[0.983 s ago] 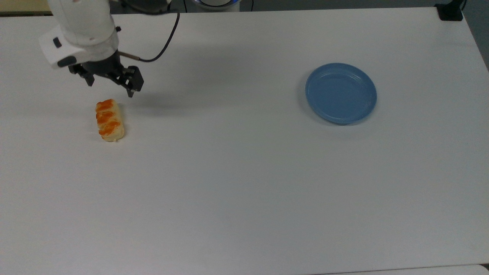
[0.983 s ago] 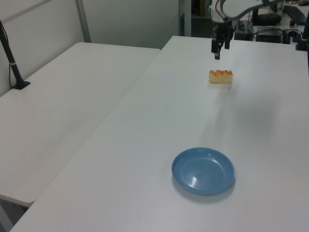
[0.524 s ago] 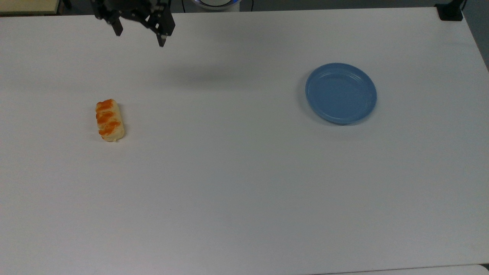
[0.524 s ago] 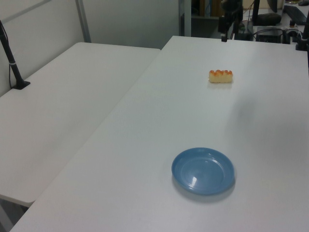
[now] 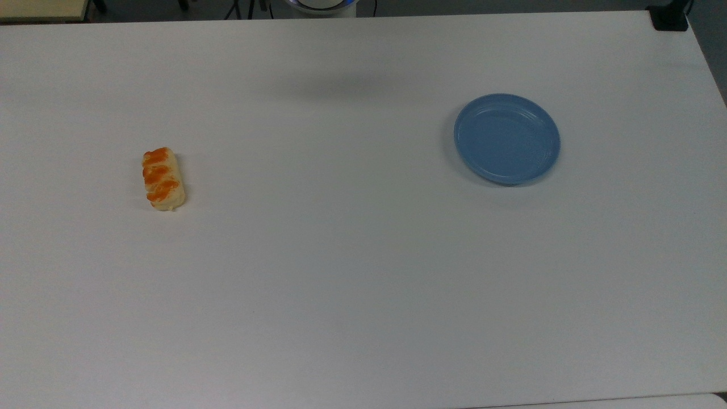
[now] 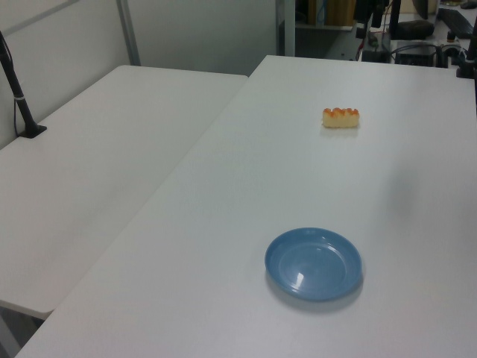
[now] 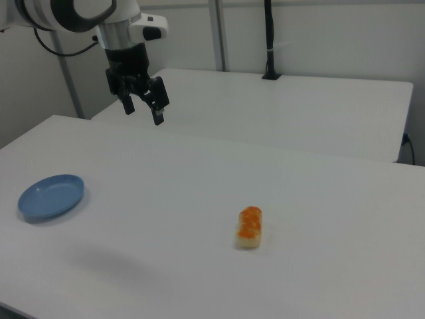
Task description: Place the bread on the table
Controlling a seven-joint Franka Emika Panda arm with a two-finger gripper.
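Observation:
The bread lies alone on the white table, toward the top view's left, its three orange-brown bumps facing up. It sits far back in the left view and right of centre in the right view. My gripper hangs open and empty, high above the table in the right view's upper left, well away from the bread, nearer the blue plate's side. Nothing touches the bread.
A round blue plate with nothing on it rests on the top view's right; it also sits near the front in the left view. A second white table adjoins this one. A black clamp sits at a table corner.
My gripper has risen from just beside the bread and left the top view over its top edge. The bread and the plate have not moved.

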